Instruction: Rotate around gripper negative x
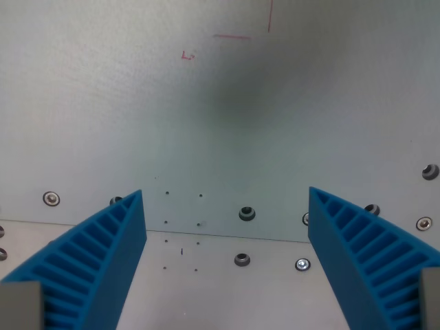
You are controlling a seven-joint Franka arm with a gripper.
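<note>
the gripper (227,206) has its blue ribbed fingers (110,254) spread wide with nothing between them. ahead lies a bare grey panel (206,124) with faint red marks (231,36); its seam and bolts (247,213) cross just beyond the fingertips.

Faint red marks (188,55) on panel (103,103), unreadable

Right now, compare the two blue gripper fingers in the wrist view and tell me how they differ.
The left finger sits at the wrist view's left and leans inward to the right; the right finger sits at the wrist view's right and leans inward to the left. The left finger's tip ends a little lower in the picture than the right finger's tip. Both are blue and ribbed, and nothing lies between them, so the gripper is open.
</note>
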